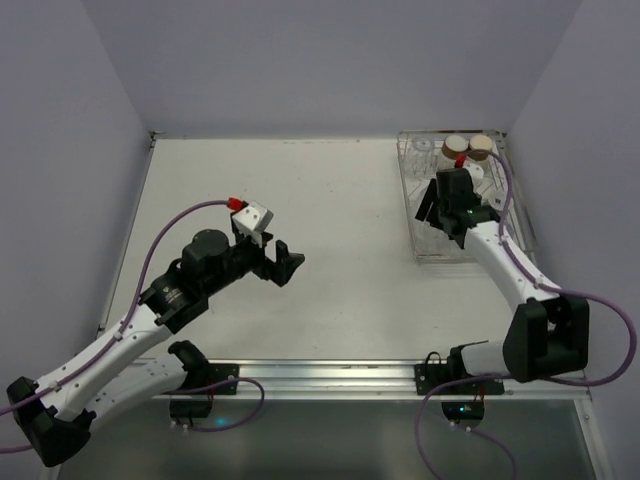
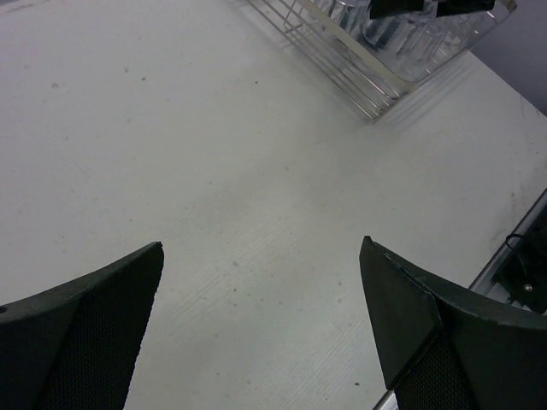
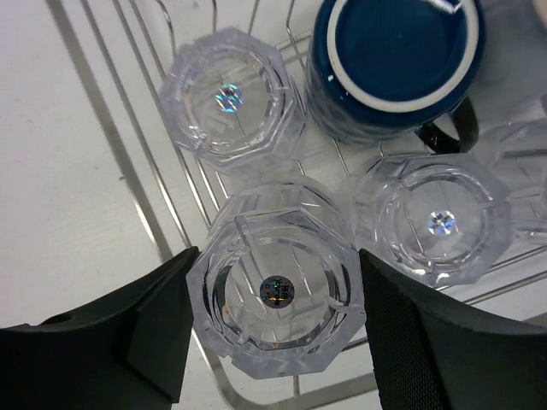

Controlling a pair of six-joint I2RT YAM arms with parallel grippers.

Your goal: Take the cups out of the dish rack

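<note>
White table [image 1: 330,250] shows no cups set out yet, dish rack [image 1: 409,200] at two o'clock holds them all, right gripper [image 3: 275,286] hugs one clear tumbler [image 3: 278,342] inside it, squeeze unconfirmed, left gripper [image 2: 261,290] hangs wide open, empty, just left of centre.

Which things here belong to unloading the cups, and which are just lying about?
Job: dish rack; clear tumblers, one flanked by the right gripper; dark blue mug; two cream cups with brown bands.
Not the job: table; metal rail at its near edge; purple cables; left gripper, open over the table.
</note>
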